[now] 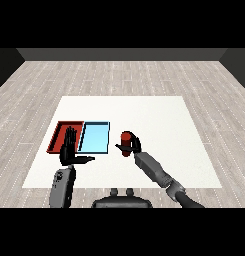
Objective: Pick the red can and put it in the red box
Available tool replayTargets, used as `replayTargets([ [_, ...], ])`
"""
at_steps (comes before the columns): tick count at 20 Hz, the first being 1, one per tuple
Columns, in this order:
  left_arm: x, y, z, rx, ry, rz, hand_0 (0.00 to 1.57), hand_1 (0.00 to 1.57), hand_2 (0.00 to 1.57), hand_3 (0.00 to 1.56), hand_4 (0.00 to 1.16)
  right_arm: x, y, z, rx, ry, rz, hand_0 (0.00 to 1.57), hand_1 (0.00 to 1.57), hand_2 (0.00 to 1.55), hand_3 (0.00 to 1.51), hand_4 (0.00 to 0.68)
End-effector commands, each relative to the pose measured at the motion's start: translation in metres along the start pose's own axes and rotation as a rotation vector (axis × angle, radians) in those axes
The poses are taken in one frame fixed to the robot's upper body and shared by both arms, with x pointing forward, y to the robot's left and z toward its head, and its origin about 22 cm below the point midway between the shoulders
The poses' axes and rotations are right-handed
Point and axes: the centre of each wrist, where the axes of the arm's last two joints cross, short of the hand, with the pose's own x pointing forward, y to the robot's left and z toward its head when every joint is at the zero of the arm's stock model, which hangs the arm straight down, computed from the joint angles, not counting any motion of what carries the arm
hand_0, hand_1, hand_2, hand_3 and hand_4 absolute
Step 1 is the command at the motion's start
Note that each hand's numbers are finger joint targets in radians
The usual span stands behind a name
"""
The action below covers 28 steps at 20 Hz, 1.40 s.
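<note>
Our right hand (134, 146) is curled round the red can (126, 143), right of the light blue tray (95, 138); left hand (69, 149) flat-fingered over the red tray (59, 135).

Light blue tray (95, 138) lying flat on white table (159, 120), toward the left, touching a neighbouring tray on its left edge. Grey wood-plank floor (119, 75) all around the table.

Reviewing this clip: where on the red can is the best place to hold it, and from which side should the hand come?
Around its round side wall, at mid-height, from the can's right. The red can stands upright right of the light blue tray, and the right hand already curls round it there, leaving the left side free toward the red tray.
</note>
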Motion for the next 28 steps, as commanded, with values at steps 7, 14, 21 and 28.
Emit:
replayTargets([
  [7,-0.001,-0.015,0.006,-0.01,0.03,-0.015,0.0,0.0,0.0,0.0,0.0,0.011,0.01,-0.012,-0.029,-0.038,0.074,1.48,1.48,1.44,1.39,0.598],
  [14,-0.009,-0.005,0.015,-0.048,0.003,0.017,0.0,0.0,0.0,0.0,0.0,0.037,0.014,-0.019,0.017,-0.144,0.13,1.43,1.43,1.43,1.37,0.623],
  [21,-0.006,-0.04,-0.004,-0.095,0.014,0.017,0.0,0.0,0.0,0.0,0.0,0.058,0.012,0.01,0.039,-0.259,0.115,1.43,1.43,1.43,1.38,0.622],
  [28,-0.001,-0.062,-0.016,-0.135,0.092,0.035,0.0,0.0,0.0,0.0,0.0,0.095,0.014,0.025,0.047,-0.341,0.088,1.44,1.44,1.43,1.39,0.651],
])
